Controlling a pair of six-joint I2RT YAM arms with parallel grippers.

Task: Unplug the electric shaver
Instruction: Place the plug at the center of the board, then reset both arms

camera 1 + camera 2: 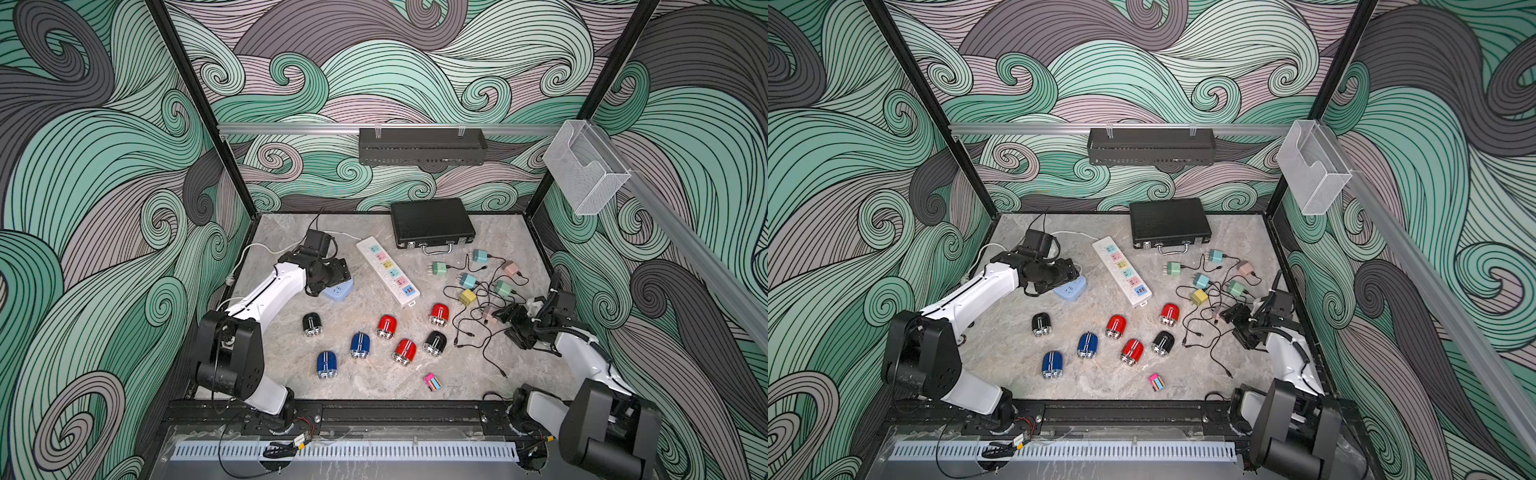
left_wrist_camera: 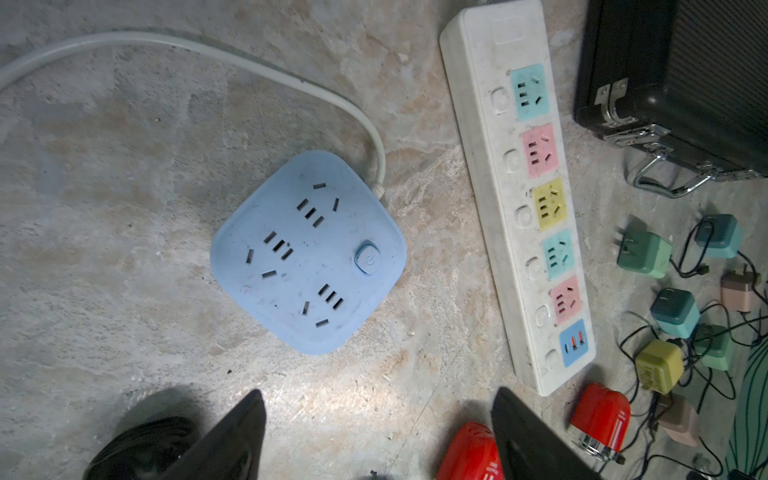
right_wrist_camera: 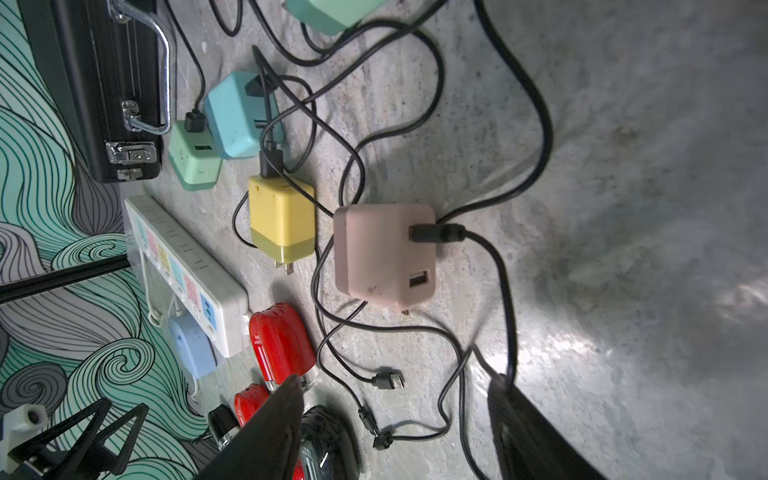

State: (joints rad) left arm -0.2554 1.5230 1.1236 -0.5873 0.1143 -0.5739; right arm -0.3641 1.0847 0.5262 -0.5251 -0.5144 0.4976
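Observation:
Several electric shavers lie on the table's front half: red ones (image 1: 439, 313) (image 1: 386, 325), black ones (image 1: 311, 324) and blue ones (image 1: 360, 345). No cable that I can see runs into any of them. A pink charger (image 3: 382, 253) with a black cable (image 3: 440, 235) plugged in lies beyond my right gripper (image 3: 395, 378), which is open with only loose cable ends (image 3: 388, 380) on the table between its fingers. My left gripper (image 2: 377, 392) hangs open beside the blue square socket block (image 2: 307, 253), whose sockets are bare.
A white power strip (image 1: 388, 270) with coloured sockets, all bare, lies mid-table. Several coloured chargers (image 1: 467, 296) sit in tangled black cables at the right. A black case (image 1: 432, 222) stands at the back, and a small pink item (image 1: 432, 382) lies near the front.

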